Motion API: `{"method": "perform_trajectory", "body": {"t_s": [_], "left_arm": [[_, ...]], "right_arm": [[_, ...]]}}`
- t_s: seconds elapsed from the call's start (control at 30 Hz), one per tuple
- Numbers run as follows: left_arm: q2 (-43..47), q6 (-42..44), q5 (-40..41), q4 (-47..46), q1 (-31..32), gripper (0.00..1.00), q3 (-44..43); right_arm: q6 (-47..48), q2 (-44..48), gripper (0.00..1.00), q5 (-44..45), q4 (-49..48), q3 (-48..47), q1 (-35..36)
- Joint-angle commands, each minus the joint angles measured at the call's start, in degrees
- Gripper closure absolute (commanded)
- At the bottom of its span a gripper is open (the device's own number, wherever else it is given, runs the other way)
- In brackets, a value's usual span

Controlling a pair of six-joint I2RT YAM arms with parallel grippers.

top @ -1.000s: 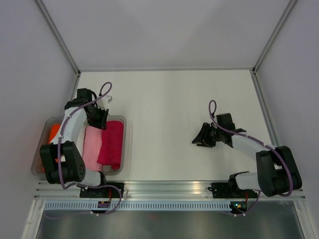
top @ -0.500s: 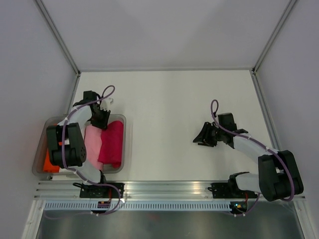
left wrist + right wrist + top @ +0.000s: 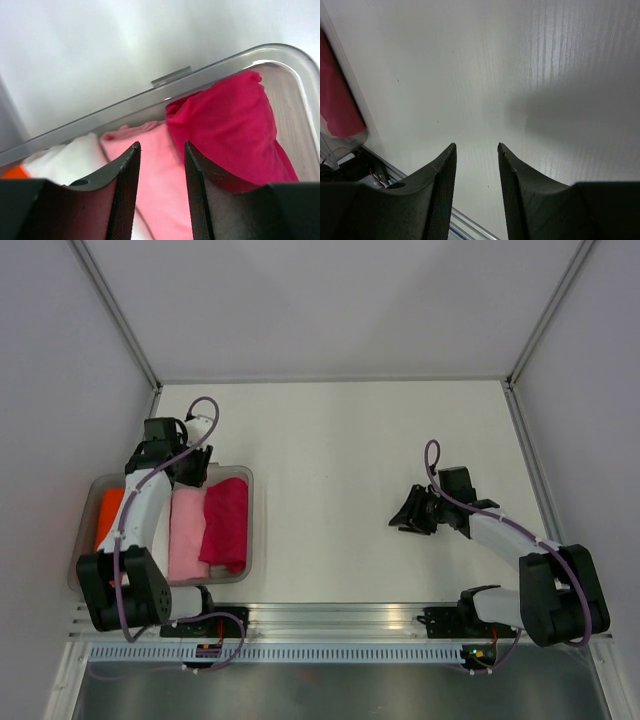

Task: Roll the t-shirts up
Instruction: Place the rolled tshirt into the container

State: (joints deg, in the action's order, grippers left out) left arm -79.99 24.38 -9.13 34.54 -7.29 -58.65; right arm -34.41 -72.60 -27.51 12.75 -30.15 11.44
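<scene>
A rolled deep magenta t-shirt lies in the clear tub at the table's left, with a rolled light pink t-shirt beside it. My left gripper hovers over the tub's far end. In the left wrist view it is open and empty above the pink t-shirt, with the magenta t-shirt just to its right. My right gripper stands open and empty low over bare table, right of centre; its wrist view shows only tabletop between the fingers.
Orange cloth fills the tub's left side and white cloth lies next to the pink t-shirt. The tub's far rim runs just ahead of the left fingers. A metal rail borders the near edge, and walls enclose the table.
The left gripper's jaws have spread wider and it has drawn back slightly toward the tub's far edge, its arm shifting over the tub. The right arm has barely moved.
</scene>
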Motion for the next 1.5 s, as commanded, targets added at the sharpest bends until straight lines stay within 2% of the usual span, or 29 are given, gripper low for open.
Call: {"method": "perform_trajectory", "body": {"t_s": [0.0, 0.07, 0.1, 0.2, 0.3, 0.43, 0.53, 0.67, 0.73, 0.9, 1.17, 1.33, 1.47], "left_arm": [[9.13, 5.93, -0.46, 4.11, -0.45, 0.54, 1.95], [11.42, 7.6, -0.37, 7.28, -0.53, 0.59, 3.45], [13.34, 8.22, 0.76, 9.55, -0.53, 0.62, 4.59], [15.46, 7.88, 3.76, 12.9, -0.45, 0.67, 9.25], [16.35, 8.22, 4.29, 14.94, -0.45, 0.67, 15.04], [14.86, 8.66, 8.86, 12.14, -0.45, 0.67, 19.19], [14.6, 9.37, 7.72, 11.34, -0.36, 0.66, 20.24], [13.28, 12.17, 8.6, 9.49, -0.36, 0.65, 22.0], [13.63, 13.41, 5.98, 9.49, -0.27, 0.64, 22.88], [13.72, 20.17, 3.33, 9.49, 0.35, 0.59, 25.77], [13.54, 27.9, -5.1, 10.28, 2.1, 0.55, 28.33], [13.72, 35.45, -14.24, 18.25, 2.1, 0.52, 27.28], [13.89, 37.4, -19.17, 22.76, 2.1, 0.51, 24.12]], "right_arm": [[0.66, 0.09, 0.55, 0.44, -1.33, -0.34, -0.19], [-0.21, 0.44, 0.6, 0.79, -1.33, -1.13, -0.28], [-0.56, 0.96, 0.66, 1.31, -1.24, -3.4, -0.11], [3.28, 3.6, 0.64, 9.3, 0.87, -12.69, 6.29], [0.07, 0.45, 0.6, 9.23, -3.33, -19.13, 13.68], [-4.51, -12.6, 0.57, 9.57, -13.87, -25.29, 23.15], [-8.81, -23.33, 0.57, 9.14, -21.0, -31.62, 29.57], [-15.06, -34.96, 0.56, 8.17, -29.7, -39.27, 34.78], [-17.52, -40.4, 0.56, 6.69, -33.82, -43.05, 36.88], [-22.36, -46.05, 0.56, 6.33, -38.15, -47.37, 39.18], [-25.26, -47.98, 0.59, 5.98, -41.05, -45.35, 39.89], [-26.67, -49.04, 0.6, 5.53, -42.11, -45.44, 40.68], [-28.34, -49.39, 0.65, 5.62, -43.43, -44.38, 40.76]]}}
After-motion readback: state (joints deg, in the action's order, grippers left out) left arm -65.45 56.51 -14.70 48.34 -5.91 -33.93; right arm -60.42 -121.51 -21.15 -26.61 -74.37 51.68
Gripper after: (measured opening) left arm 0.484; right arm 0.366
